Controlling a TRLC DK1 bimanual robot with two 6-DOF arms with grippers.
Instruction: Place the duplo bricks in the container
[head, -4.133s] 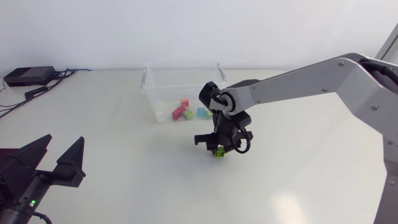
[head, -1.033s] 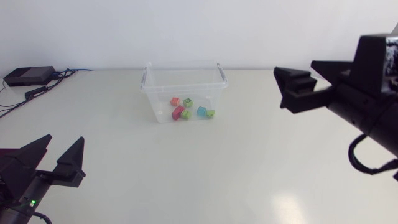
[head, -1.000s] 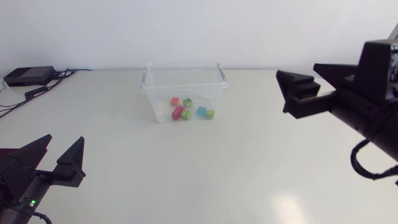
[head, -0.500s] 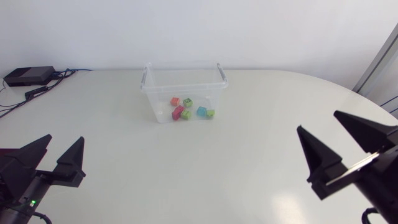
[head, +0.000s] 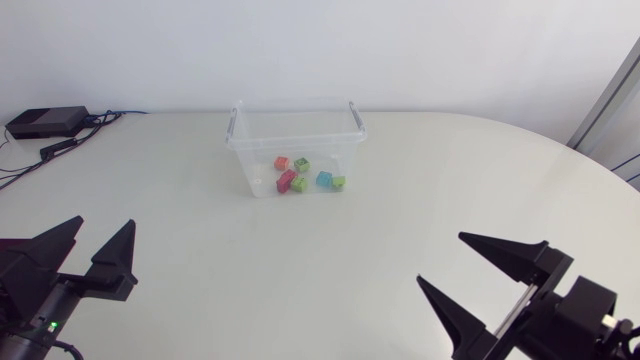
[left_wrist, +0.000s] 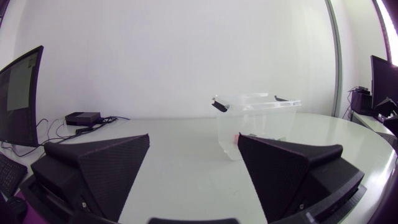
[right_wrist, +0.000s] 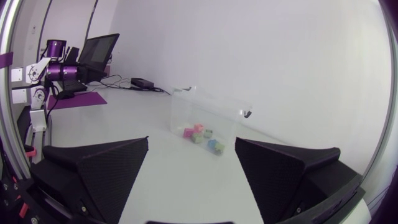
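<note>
Reach mattered most: the clear plastic container (head: 250, 172) with grey clips at its ends stood near the far edge of the white table (head: 300, 290), a little left of the middle. Its long sides seemed to run parallel to that edge, though the angle made this hard to confirm. The matte black left gripper (head: 103, 222) hung over the near left corner, and the matte black right gripper (head: 440, 258) over the near edge toward the right corner. Both pointed across the table at the container, which lay ahead of each and well apart from both. I judged the right one slightly nearer. Each gripper's wedge fingers were spread wide with nothing between them.

On the container's floor, toward its near wall, lay the small coloured duplo bricks (head: 300, 174) in a loose cluster: one orange-red, one pink, one blue and three green. No brick showed on the table outside it, so I judged the task complete, with no further pick needed. A flat black box (head: 45, 122) with cables sat at the far left corner.
</note>
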